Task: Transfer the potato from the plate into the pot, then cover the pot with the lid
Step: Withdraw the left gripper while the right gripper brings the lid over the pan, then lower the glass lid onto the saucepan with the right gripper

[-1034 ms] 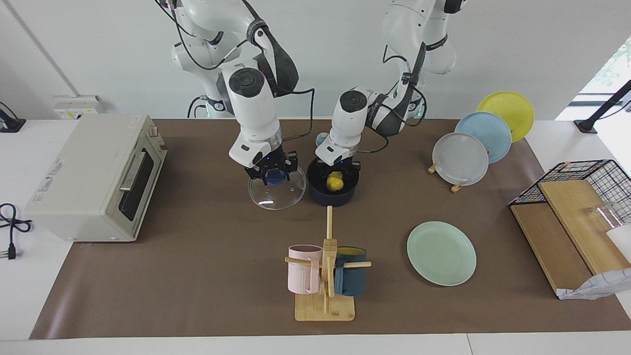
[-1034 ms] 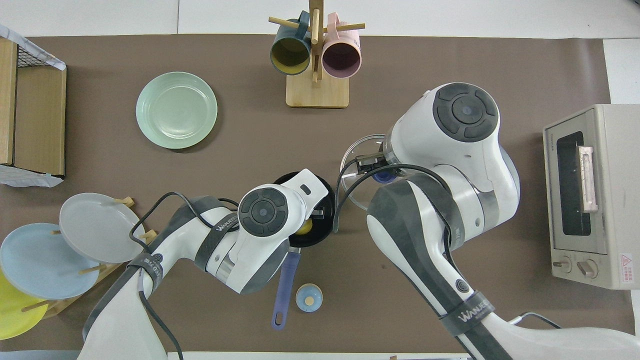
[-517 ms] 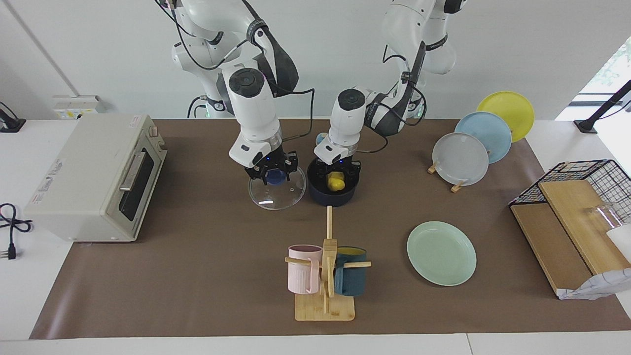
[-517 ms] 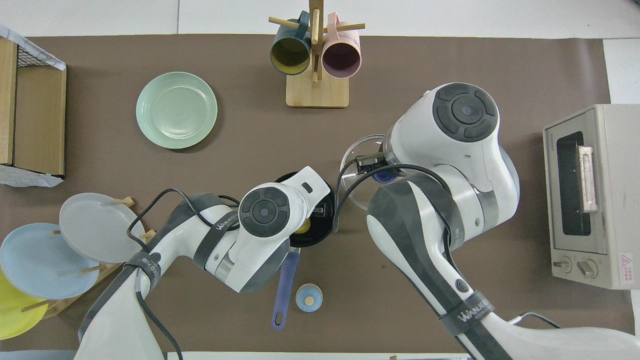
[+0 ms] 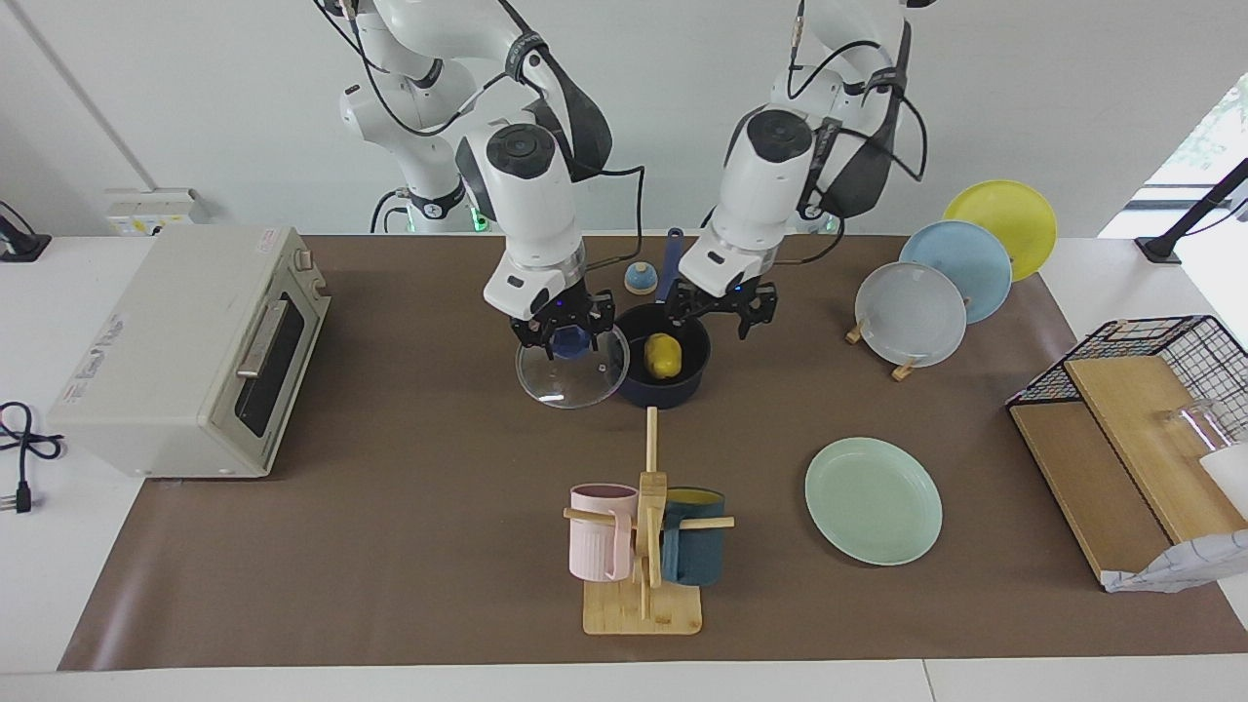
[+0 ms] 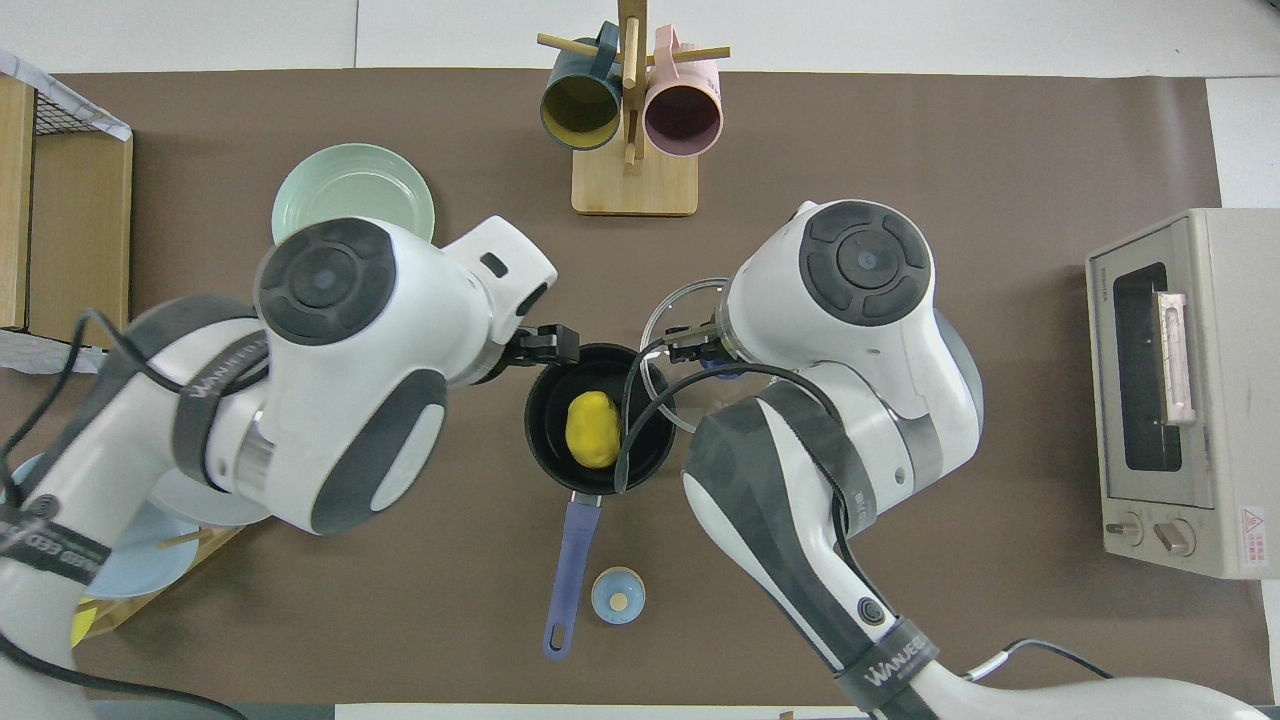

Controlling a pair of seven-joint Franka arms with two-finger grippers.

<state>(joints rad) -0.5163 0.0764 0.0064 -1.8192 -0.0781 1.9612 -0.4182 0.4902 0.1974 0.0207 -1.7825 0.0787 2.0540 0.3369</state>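
Note:
The yellow potato [image 5: 662, 356] lies inside the navy pot [image 5: 665, 394], and it also shows in the overhead view [image 6: 592, 429] within the pot's black interior [image 6: 549, 425]. The pot's blue handle [image 6: 568, 565] points toward the robots. My left gripper [image 5: 720, 310] is open and empty, raised over the pot's rim on the left arm's side. My right gripper [image 5: 566, 337] is shut on the blue knob of the glass lid [image 5: 568, 380]. It holds the lid well above the table, with the lid's edge [image 6: 657, 322] overlapping the pot's rim. The mint-green plate [image 5: 873, 500] lies empty.
A small blue-and-tan bell [image 5: 639, 279] stands beside the pot's handle, nearer to the robots. A mug rack [image 5: 643, 546] stands farther out than the pot. A toaster oven [image 5: 185, 351] is at the right arm's end. Upright plates [image 5: 912, 314] and a wire basket [image 5: 1160, 361] are at the left arm's end.
My left gripper let go of the potato, rose out of the pot and moved toward the left arm's end. My right gripper kept the lid raised and moved it slightly toward the pot.

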